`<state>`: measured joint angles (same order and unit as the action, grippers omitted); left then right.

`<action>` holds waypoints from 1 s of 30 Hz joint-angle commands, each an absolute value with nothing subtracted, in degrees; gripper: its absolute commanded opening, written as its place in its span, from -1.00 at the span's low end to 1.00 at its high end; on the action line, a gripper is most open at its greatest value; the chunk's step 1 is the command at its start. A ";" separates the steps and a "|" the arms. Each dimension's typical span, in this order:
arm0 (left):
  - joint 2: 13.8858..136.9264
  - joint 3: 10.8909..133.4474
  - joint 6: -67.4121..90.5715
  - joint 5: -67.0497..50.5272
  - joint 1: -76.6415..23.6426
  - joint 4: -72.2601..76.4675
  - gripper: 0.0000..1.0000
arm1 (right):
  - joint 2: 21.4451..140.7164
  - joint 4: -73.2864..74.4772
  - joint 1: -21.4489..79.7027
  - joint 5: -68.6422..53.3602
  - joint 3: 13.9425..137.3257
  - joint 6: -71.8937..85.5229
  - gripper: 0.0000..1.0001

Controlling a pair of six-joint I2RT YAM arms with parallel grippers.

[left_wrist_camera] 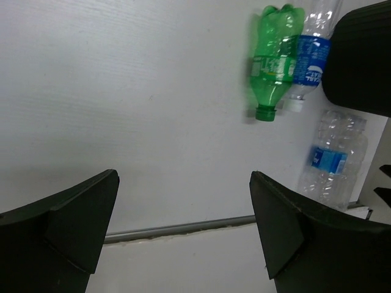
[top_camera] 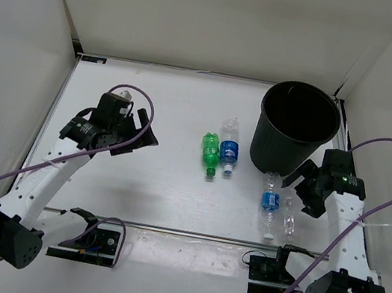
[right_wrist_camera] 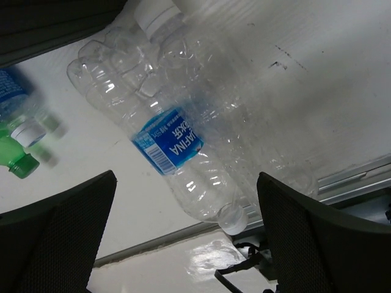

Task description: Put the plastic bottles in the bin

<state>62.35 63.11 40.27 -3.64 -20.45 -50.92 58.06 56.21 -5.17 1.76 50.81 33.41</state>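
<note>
Lying mid-table side by side, the green bottle (top_camera: pixel 210 152) and a blue-labelled clear bottle (top_camera: pixel 229 150) sit left of the upright black bin (top_camera: pixel 287 144). Two more clear bottles (top_camera: pixel 271 203) lie just in front of the bin. The right gripper (top_camera: pixel 300 191) is beside those, jaws apart and empty; the left gripper (top_camera: pixel 144 137) is well apart from the bottles, jaws apart and empty.

Bin (top_camera: pixel 290 152): tall round black wastebasket, upright and open-topped, upper right of the top view. Green bottle (top_camera: pixel 210 154): lying at centre, green cap toward the lower edge, close against the clear blue-labelled bottle (top_camera: pixel 229 149) on its right. Second labelled bottle (top_camera: pixel 270 202) and a plainer clear bottle (top_camera: pixel 288 223): lying side by side just below the bin.
</note>
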 commanded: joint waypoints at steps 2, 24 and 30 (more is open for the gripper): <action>60.21 60.21 39.37 -4.04 -20.65 -52.29 1.00 | 60.55 51.34 -4.92 2.81 50.28 31.82 0.98; 61.87 58.79 37.71 -4.04 -20.65 -52.82 1.00 | 75.58 49.04 -6.06 8.44 46.23 32.87 0.49; 63.54 59.33 37.71 -4.04 -20.65 -52.30 1.00 | 72.96 53.16 -6.59 7.73 49.03 33.40 -0.08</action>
<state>63.66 57.76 38.39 -3.64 -20.45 -52.71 74.59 50.78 -6.31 6.55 46.39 33.10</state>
